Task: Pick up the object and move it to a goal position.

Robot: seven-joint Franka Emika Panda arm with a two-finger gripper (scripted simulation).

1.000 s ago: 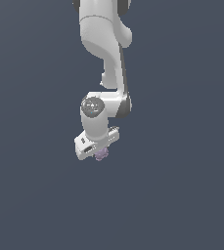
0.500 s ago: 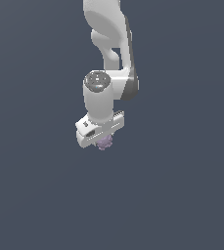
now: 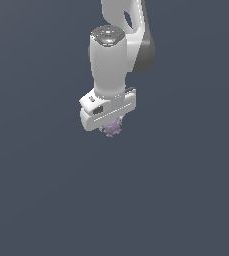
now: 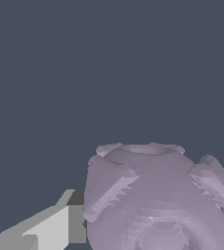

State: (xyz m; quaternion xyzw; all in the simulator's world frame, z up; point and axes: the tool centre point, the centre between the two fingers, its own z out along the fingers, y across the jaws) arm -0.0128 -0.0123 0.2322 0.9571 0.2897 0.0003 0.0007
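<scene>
One white gripper [image 3: 111,129] pointing down, jaws pinching the knobbly lilac object [image 3: 113,127], plain grey backdrop all around.

In the exterior view the gripper [image 3: 112,128] fingertips are hidden behind its white body, and only the lower part of the lilac object [image 3: 113,127] peeks out beneath. The arm [image 3: 128,30] is cut off at the top edge. In the wrist view the object [image 4: 155,200] runs off the frame's edge, and one finger [image 4: 50,227] shows only partly, so the grip is probably closed but unclear.
</scene>
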